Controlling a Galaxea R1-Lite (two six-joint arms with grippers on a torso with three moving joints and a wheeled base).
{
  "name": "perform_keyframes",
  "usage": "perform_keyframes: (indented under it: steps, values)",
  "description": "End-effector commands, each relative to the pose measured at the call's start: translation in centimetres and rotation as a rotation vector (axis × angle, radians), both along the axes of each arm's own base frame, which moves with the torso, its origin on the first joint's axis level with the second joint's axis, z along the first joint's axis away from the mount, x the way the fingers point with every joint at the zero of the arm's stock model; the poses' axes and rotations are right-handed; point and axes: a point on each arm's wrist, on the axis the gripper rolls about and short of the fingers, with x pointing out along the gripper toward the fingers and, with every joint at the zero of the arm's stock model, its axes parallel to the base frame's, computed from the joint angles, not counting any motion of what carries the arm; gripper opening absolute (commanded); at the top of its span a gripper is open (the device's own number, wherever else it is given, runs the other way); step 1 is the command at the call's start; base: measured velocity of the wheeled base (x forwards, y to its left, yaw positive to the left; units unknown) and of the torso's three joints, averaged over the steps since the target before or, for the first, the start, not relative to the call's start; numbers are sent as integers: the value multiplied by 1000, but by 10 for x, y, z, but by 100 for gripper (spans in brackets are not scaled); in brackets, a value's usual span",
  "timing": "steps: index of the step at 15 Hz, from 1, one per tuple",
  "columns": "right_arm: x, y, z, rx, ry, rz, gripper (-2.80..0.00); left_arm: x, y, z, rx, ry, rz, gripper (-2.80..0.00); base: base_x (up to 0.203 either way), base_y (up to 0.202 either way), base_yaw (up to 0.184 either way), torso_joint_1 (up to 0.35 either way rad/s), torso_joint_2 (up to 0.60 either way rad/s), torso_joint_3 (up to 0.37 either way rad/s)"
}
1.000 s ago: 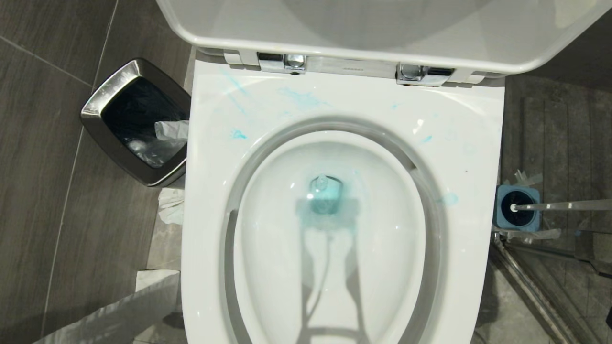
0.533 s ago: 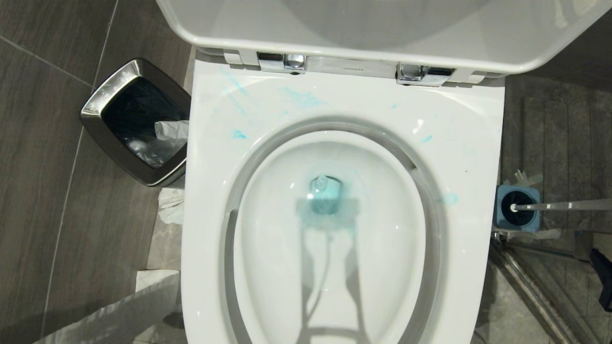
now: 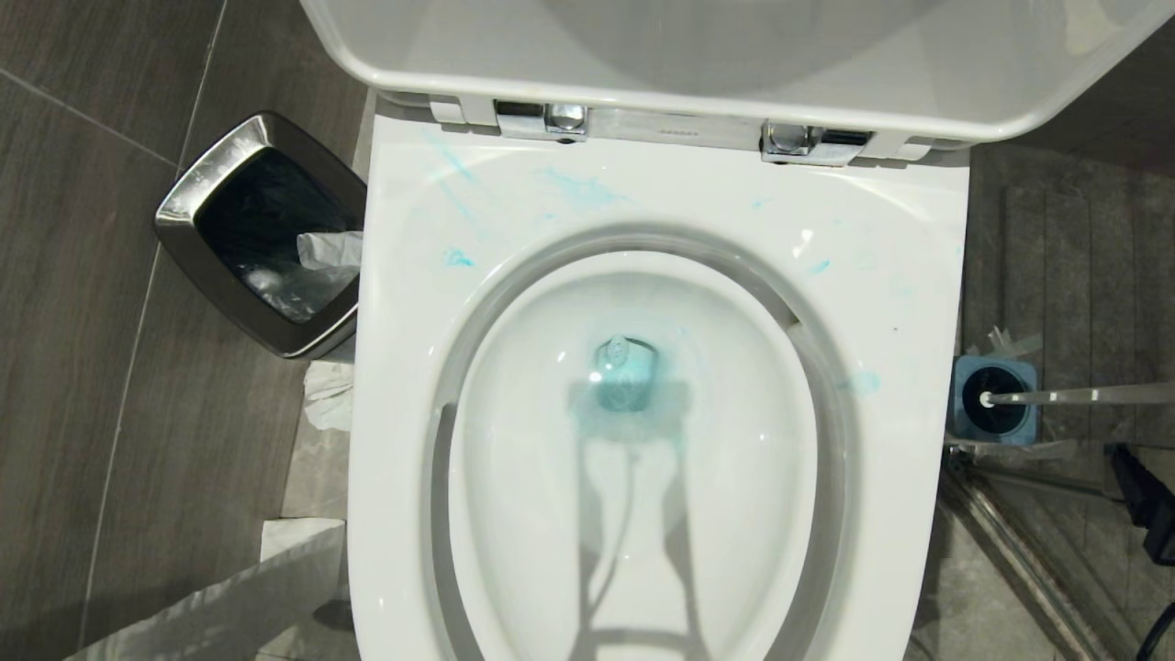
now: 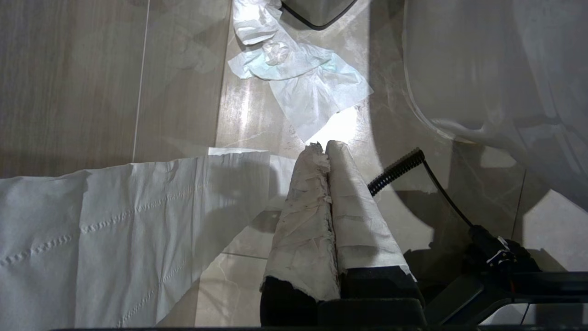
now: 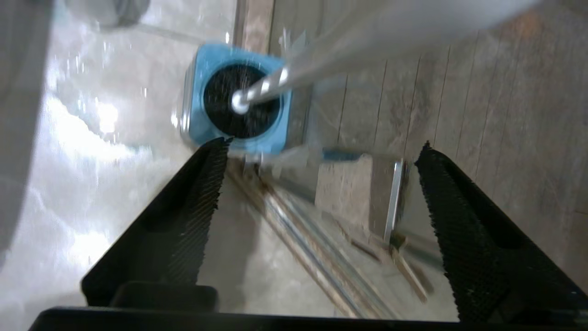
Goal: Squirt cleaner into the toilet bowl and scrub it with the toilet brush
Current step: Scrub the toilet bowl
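Observation:
The white toilet bowl (image 3: pixel 734 441) fills the head view, with blue-teal liquid pooled at its drain (image 3: pixel 624 386) and teal smears on the rim. To the right of the toilet, the toilet brush handle (image 3: pixel 1074 397) stands in its square blue holder (image 3: pixel 966 418). My right gripper (image 3: pixel 1138 487) shows at the right edge, just short of the holder. In the right wrist view it (image 5: pixel 324 147) is open and empty, with the holder (image 5: pixel 197 115) and the handle (image 5: pixel 321 64) ahead of the fingertips. My left gripper (image 4: pixel 325 148), its fingers wrapped in paper, hangs shut over the floor. The cleaner is out of view.
The toilet lid (image 3: pixel 734 55) is up. A steel-rimmed black bin (image 3: pixel 211 184) holding tissue stands left of the toilet. Crumpled tissue (image 3: pixel 330 395) and a paper sheet (image 3: pixel 229 597) lie on the floor. A metal door rail (image 3: pixel 1019 551) runs along the floor below the brush holder.
The right gripper has come farther into the head view from the lower right edge, toward the brush holder. Nothing else has moved.

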Motion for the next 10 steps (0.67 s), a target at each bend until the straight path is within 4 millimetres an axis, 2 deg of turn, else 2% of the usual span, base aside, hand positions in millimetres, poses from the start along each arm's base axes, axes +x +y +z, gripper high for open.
perform_keyframes:
  steps: [1, 5, 10]
  values:
    - [7, -2, -6, 11, 13, -6, 0, 1, 0, -2, -1, 8, 1, -280, 0, 0, 0, 0, 0, 0]
    - [29, -5, -13, 74, -3, -7, 0, 1, 0, -2, -1, 8, 0, -280, 0, 0, 0, 0, 0, 0]
    - [63, -12, -6, 164, -114, -5, 0, 1, 0, -2, -1, 8, 1, -280, 0, 0, 0, 0, 0, 0]
